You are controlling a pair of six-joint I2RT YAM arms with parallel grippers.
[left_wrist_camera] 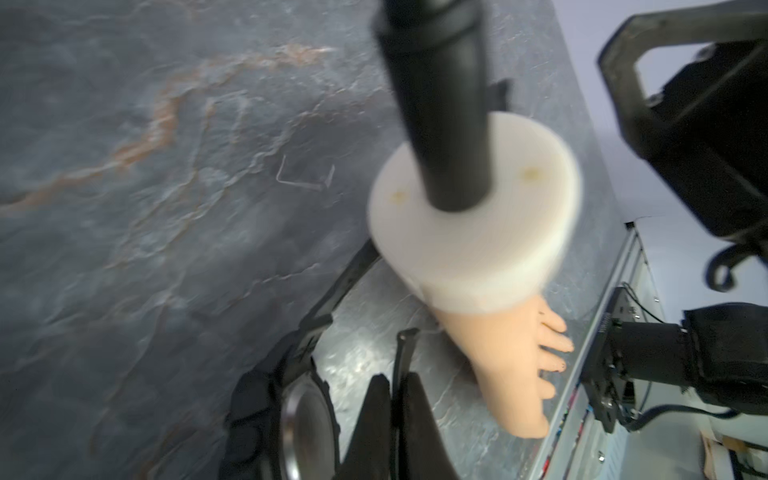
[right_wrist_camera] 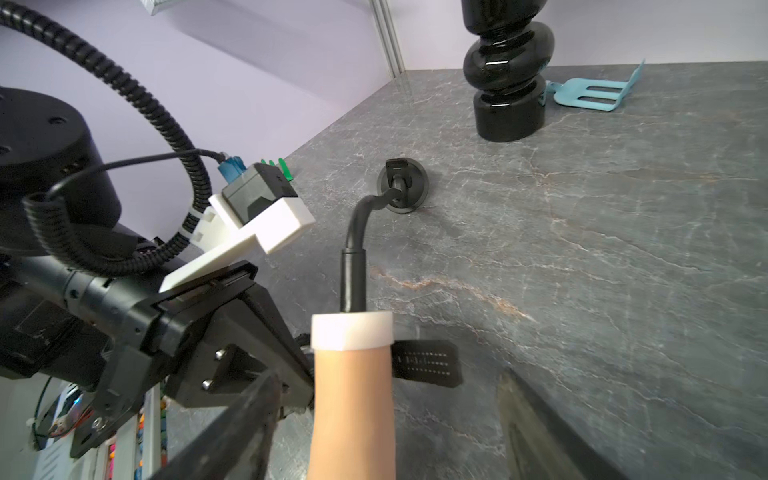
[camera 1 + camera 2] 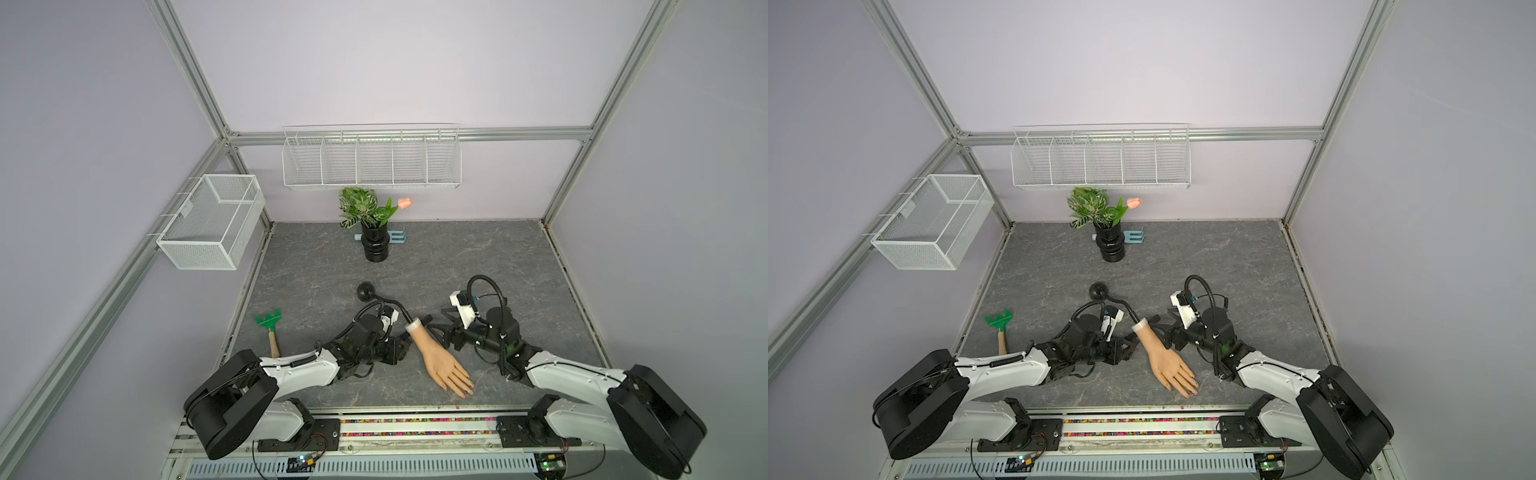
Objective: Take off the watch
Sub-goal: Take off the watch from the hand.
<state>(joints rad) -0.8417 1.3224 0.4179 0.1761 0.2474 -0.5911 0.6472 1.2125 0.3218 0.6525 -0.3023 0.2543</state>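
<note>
A: big to small, quick; grey table (image 3: 415, 270); mannequin hand (image 3: 441, 362) lies on it palm down, fingers toward the robot, white cuff (image 2: 352, 330) at the wrist.
B: end effectors?
A: left end effector (image 1: 399, 388) is clenched on a thin bit of the strap of the watch (image 1: 302, 419), clear in the left wrist view; right end effector (image 2: 386, 384) is released, jaws wide either side of the forearm, gripping nothing.
B: watch where?
A: not looped round the wrist; case sits just beside the left end effector, on the left arm's side of the wrist; can't tell if it rests on the table; one strap runs toward the underside of the cuff; holed strap end (image 2: 424, 363) pokes out on the other side, just below the cuff; so I judge the band is undone and passes under the wrist.
B: step?
A: drawing it free, I'd say; pull low and flat, away from the wrist, along the strap's own line; firm pinch, thin strap can slip; right end effector is best off the holed end so nothing snags; mind the hand isn't dragged along.
</note>
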